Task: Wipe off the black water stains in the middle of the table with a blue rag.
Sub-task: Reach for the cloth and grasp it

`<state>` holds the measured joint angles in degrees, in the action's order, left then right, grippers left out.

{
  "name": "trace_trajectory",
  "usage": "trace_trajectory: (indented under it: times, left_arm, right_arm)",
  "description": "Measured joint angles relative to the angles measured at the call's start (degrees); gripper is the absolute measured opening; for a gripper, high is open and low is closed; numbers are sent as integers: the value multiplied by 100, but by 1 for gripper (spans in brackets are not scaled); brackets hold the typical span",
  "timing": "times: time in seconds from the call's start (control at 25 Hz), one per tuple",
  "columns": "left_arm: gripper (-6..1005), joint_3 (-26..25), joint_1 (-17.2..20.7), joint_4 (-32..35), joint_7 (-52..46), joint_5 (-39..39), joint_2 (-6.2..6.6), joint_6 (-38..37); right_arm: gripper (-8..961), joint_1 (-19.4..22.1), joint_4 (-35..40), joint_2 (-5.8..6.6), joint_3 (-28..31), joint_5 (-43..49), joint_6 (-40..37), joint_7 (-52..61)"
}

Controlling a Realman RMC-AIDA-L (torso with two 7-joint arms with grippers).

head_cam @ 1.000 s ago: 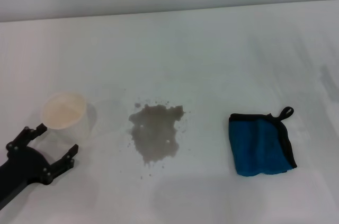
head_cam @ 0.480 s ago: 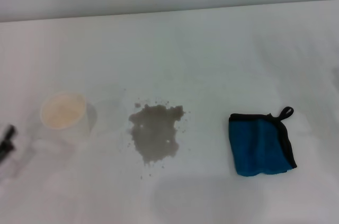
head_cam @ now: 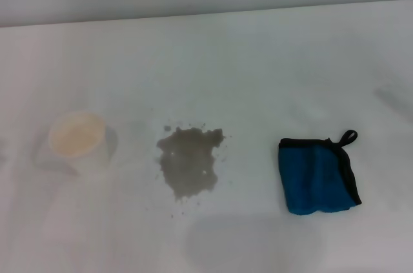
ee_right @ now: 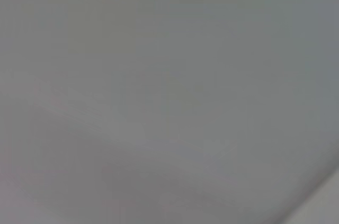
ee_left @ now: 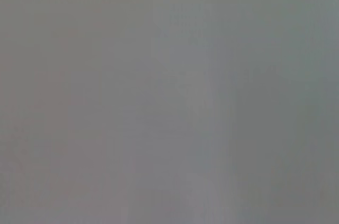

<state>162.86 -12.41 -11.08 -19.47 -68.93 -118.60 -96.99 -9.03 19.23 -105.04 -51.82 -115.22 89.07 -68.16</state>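
The black water stains (head_cam: pixel 188 161) form a grey-brown blotch with small specks round it in the middle of the white table (head_cam: pixel 258 73) in the head view. The blue rag (head_cam: pixel 316 176) lies folded and flat to the right of the stains, with black edging and a small black loop at its far right corner. Neither gripper shows in any view. Both wrist views show only plain grey.
A white paper cup (head_cam: pixel 77 141) stands upright on the table to the left of the stains. The table's far edge runs along the top of the head view. A faint grey shadow lies at the right edge.
The left gripper, open beside the cup one second ago, has drawn back off the left edge and is gone from view. Cup, stains and rag have not moved.
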Motion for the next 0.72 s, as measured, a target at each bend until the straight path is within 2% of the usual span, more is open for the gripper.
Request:
trace_trajectory:
  times: [0.08,0.12,0.2,0.32,0.56,0.72]
  left_arm:
    - [894,0,-84,-35,-1,-48,2,42]
    - [894,1,-140,-52,-1,-60,5,69]
    - [894,0,-210,-84,-3,-81,9,102]
    - [894,1,-336,-119,-4,-100,10,148]
    - [894,1,-476,-114,-5,-157,-5,204]
    - [895,0,-494,-86,-5,-193,-11,248]
  right_arm:
    - [749,-91,440,118,-242,488,227,577]
    - [749,-137,716,124,-259,813,354,843]
    - [749,-214,1322,91,-247,1410,563,1352]
    - [748,-329,2301,-28,-246,2241,687,2086]
    - [749,-819,4411,-466,-265,4671,965,3366]
    - [749,-1130,5232,-743,-253,5910,1019,3898]
